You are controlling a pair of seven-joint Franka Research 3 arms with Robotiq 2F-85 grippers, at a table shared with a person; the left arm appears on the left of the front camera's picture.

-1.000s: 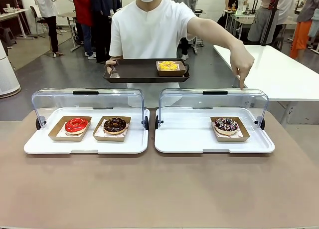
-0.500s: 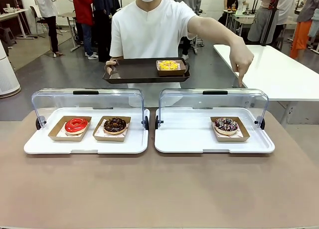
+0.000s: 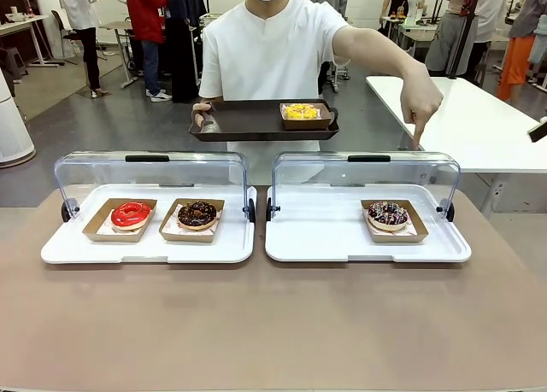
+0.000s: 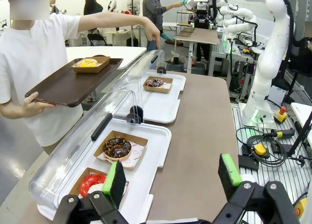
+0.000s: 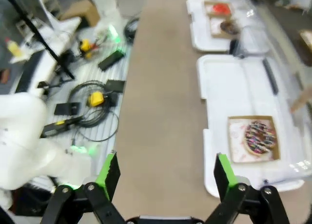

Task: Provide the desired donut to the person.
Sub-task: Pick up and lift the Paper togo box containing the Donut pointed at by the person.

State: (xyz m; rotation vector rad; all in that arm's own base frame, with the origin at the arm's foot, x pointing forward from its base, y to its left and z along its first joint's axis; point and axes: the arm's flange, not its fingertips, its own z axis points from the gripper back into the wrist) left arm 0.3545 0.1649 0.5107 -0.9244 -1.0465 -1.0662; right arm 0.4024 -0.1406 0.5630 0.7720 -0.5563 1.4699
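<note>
The robot's left hand [image 4: 172,177] hangs over the near left end of the bench [image 3: 273,324]. Its green pads [image 4: 115,182] are spread wide apart with nothing between them. Just beyond it is the left display case [image 3: 60,251], its clear lid swung back to the far side. In the case sit a red donut [image 3: 130,213] and, to its right, a chocolate donut [image 3: 197,213], each in its own cardboard tray.

The robot's right hand [image 5: 165,174] hovers high over the right end of the bench, fingers likewise apart and empty. Its own view is blurred, but the sprinkled donut [image 5: 260,137] can be made out below and ahead of it.

The sprinkled donut sits in a cardboard tray toward the right side of the right display case [image 3: 282,251]. That case sits just beside the left one and has its lid back as well.

On the far side stands the person [image 3: 269,50] in white. One arm reaches out to the right, and the pointing hand [image 3: 420,102] aims its index finger down, just above the lid over the sprinkled donut. The person's other hand [image 3: 202,112] holds a brown serving tray [image 3: 248,120] level at the waist. A yellow donut [image 3: 300,111] in its cardboard tray sits on the right part of the serving tray.
</note>
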